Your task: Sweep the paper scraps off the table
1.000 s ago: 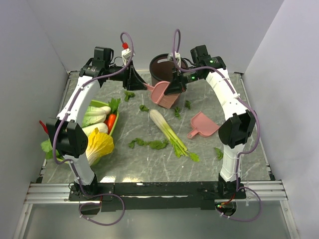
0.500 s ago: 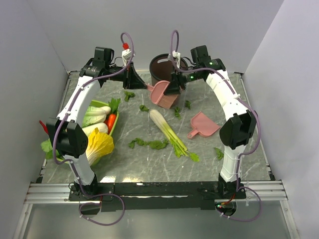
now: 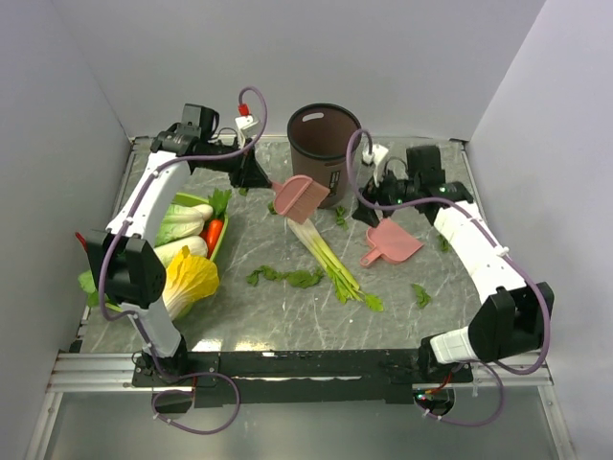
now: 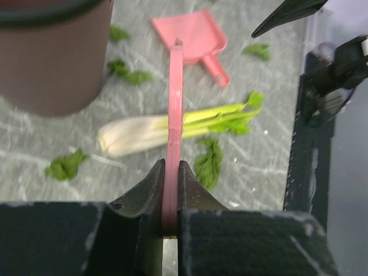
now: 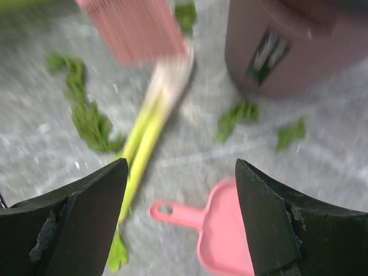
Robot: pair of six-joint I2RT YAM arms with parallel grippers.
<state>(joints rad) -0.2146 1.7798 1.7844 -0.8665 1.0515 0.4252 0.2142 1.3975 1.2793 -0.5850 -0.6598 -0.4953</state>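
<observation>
Grasping the pink brush (image 3: pixel 299 196), the left end effector (image 3: pixel 259 176) is clenched on its handle. The brush sits at the white end of the leek-like stalk (image 3: pixel 321 251), just beside the brown bin (image 3: pixel 324 144). The right end effector (image 3: pixel 368 203) is released, its fingers spread wide above the pink dustpan (image 3: pixel 391 240), which lies flat on the desk (image 3: pixel 287 321). The paper scraps (image 3: pixel 285 278) lie scattered on the desk: a cluster left of the stalk, several near the bin's base and one near the right arm.
</observation>
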